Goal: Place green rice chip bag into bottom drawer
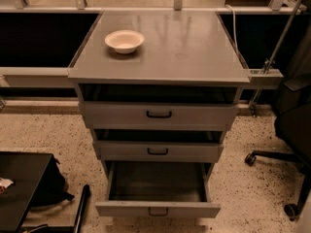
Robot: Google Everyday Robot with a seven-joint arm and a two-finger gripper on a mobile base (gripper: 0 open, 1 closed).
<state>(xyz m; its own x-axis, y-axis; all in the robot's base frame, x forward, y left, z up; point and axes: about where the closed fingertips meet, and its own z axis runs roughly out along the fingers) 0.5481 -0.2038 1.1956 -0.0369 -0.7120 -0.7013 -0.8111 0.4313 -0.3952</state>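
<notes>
The bottom drawer (158,208) of the grey cabinet is pulled out, and its dark interior shows nothing inside. Its grey front panel has a small dark handle. The green rice chip bag is out of view. My gripper is out of view too; only a pale sliver of the arm (306,222) shows at the bottom right corner.
A white bowl (124,41) sits on the cabinet top (184,47) at the back left. The two shallower drawers (159,114) above are slightly open. A black office chair (291,130) stands at the right. A black table (19,188) and a dark bag (48,186) are at the lower left.
</notes>
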